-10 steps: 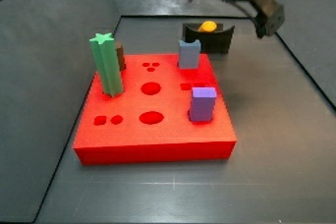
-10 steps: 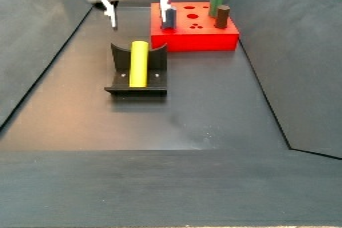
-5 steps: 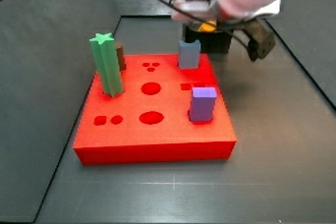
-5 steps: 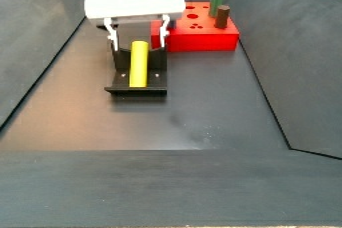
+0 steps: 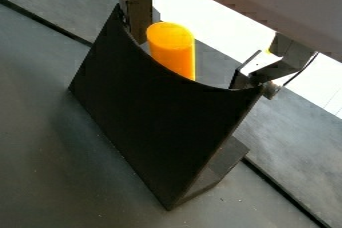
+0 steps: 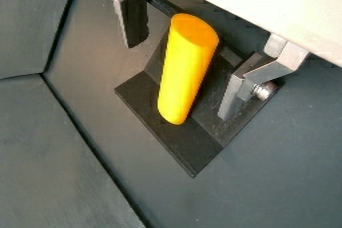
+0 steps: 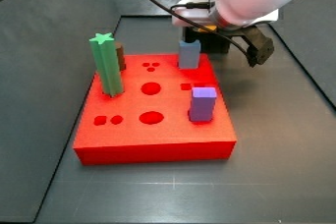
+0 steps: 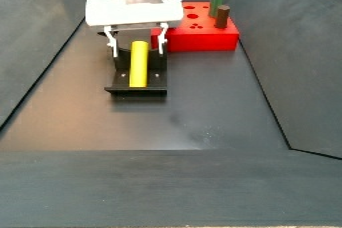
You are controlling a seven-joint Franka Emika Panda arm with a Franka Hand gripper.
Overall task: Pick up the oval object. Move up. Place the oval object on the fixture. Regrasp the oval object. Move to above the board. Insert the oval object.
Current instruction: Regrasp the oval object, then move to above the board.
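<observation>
Gripper (image 8: pixel 135 38) jaws spread astride oval object (image 8: pixel 136 60) on fixture (image 8: pixel 136 88), dark floor (image 8: pixel 160 122)

Dark grey matte worktop (image 7: pixel 282 159), sloped walls rising along its side edges. Toward the left edge in a side view, upright: tall green star-topped plastic post (image 7: pixel 106 67), shorter dark red-brown post (image 7: pixel 121 57) close behind it. Near mid-worktop, short purple square peg (image 7: pixel 202 104). Toward the far edge, upright bluish-violet peg (image 7: pixel 190 53).
</observation>
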